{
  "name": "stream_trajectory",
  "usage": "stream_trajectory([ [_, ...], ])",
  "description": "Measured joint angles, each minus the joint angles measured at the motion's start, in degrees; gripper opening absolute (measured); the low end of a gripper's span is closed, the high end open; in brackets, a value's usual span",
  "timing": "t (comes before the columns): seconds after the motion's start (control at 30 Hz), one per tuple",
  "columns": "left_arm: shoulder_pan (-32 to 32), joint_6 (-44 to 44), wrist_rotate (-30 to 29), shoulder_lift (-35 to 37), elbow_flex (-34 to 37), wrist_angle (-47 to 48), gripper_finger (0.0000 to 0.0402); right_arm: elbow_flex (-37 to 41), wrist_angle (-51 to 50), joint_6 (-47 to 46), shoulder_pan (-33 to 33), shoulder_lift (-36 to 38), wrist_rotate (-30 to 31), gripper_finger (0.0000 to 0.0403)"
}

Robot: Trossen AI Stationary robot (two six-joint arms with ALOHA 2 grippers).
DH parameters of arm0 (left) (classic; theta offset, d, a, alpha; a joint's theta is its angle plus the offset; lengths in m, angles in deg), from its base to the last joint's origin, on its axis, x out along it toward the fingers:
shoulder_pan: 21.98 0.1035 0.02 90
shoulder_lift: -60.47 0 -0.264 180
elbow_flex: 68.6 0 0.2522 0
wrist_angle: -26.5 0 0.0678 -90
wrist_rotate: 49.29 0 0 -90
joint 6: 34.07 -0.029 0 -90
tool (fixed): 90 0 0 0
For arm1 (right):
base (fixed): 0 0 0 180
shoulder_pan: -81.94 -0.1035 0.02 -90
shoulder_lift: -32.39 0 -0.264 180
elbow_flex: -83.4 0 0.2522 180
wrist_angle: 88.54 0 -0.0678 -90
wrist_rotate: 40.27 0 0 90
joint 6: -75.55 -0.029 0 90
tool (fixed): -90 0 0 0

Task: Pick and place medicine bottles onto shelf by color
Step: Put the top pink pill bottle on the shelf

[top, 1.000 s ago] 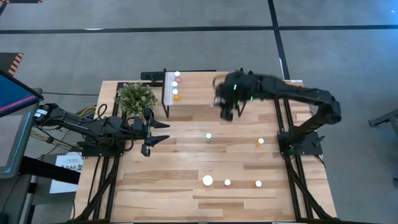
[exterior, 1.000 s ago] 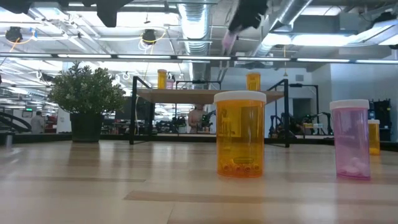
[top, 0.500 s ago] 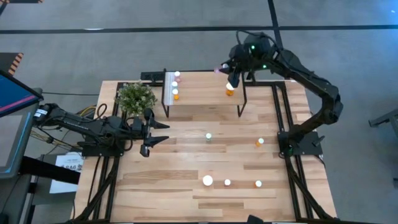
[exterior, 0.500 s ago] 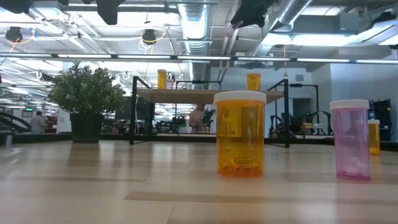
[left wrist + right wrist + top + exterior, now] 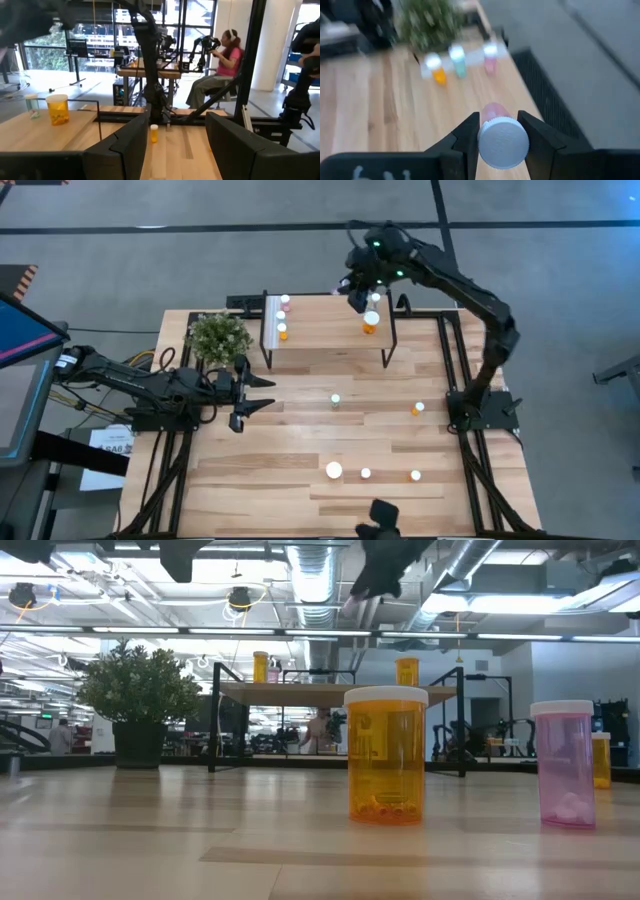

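Over the shelf: my right gripper [image 5: 358, 288] hangs above the far right end of the shelf [image 5: 330, 345], near its back edge.
Right grip: my fingers [image 5: 465, 137] are clamped on a pink bottle [image 5: 501, 137], pressing its sides just under the white cap.
Left gripper [image 5: 175, 150]: waits raised at the table's left side beside the plant [image 5: 217, 336], jaws apart and holding nothing.
Shelf now: three bottles, orange, green and pink, stand in a row at the left end [image 5: 459, 62]; an orange bottle [image 5: 370, 324] and a green one stand near the right end.
Table: a green [image 5: 335, 399], an orange [image 5: 416, 409] and three more bottles nearer the front edge wait to be sorted.
Step in hand: I judge this to be carrying the pink bottle to its colour's place, likely beside the pink one [image 5: 490, 57] at the left end.
Doing it well: travel high enough to clear the standing caps, come straight down, keep the bottle upright, set its base flat on the board before I let go.
Risk: knocking the orange bottle just below me, or tipping a neighbour in the tight row.
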Motion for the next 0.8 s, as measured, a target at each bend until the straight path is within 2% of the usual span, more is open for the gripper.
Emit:
stream_trajectory([
  [0.17, 0.00, -0.11, 0.08, -0.02, 0.00, -0.07, 0.0188, -6.44, -9.74, 2.03, 1.84, -7.09, 0.08, 0.0147],
  [0.3, 0.00, -0.13, 0.08, -0.02, 0.00, 0.00, 0.0188, -8.03, -13.97, 2.29, 3.16, -10.81, 0.12, 0.0147],
  [0.8, -0.02, 0.92, 0.15, -0.02, 0.03, 0.87, 0.0188, -8.08, -13.74, 1.82, 3.07, -16.11, 0.46, 0.0146],
])
